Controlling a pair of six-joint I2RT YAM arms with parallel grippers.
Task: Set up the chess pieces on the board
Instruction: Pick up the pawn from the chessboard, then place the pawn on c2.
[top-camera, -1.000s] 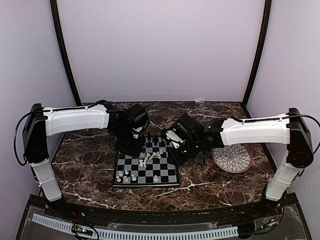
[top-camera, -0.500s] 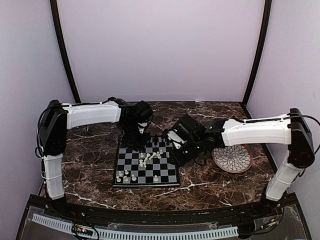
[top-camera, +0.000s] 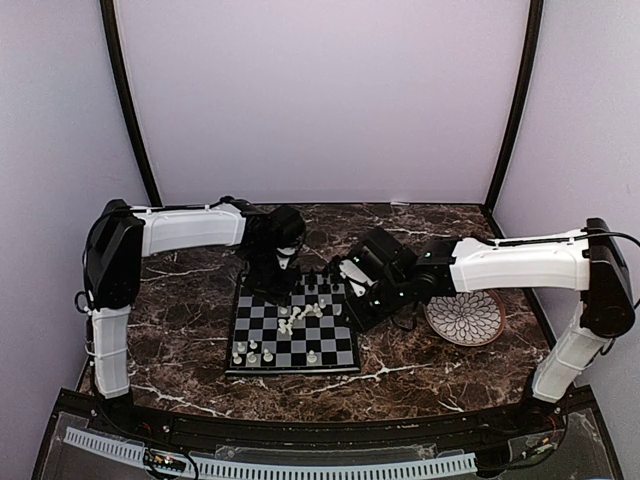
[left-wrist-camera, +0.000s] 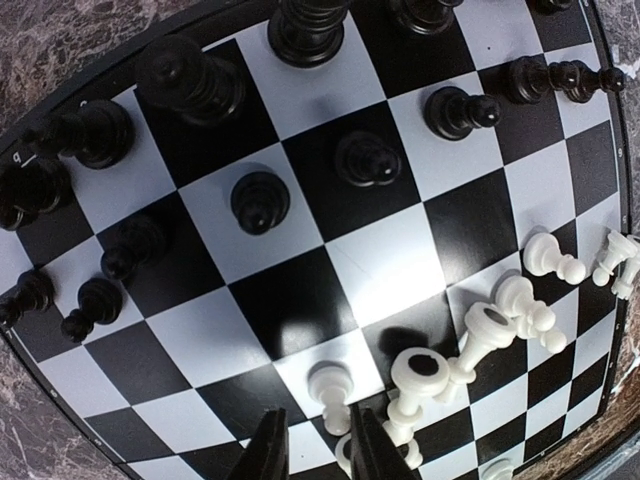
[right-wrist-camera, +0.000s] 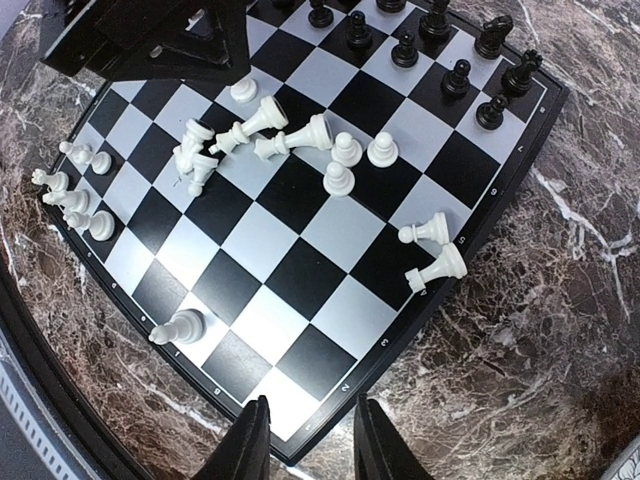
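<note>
During white-side setup, chess pieces (right-wrist-camera: 305, 135) lay toppled mid-frame on the board (right-wrist-camera: 300, 270); the left gripper (left-wrist-camera: 318, 445), jaws narrowly apart, hovered by 1 pawn (left-wrist-camera: 330, 385), probably the next to clamp; the right gripper (right-wrist-camera: 310, 440) gaped empty.

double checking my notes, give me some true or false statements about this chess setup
Several white pieces lie tipped over mid-board. True.
The plate sits left of the board. False: it sits on its right.
The right tool holds a white piece. False: it holds nothing.
Black pieces stand along the board's far end. True.
The left tool hangs beyond the board's edge. False: it is over the board.
</note>
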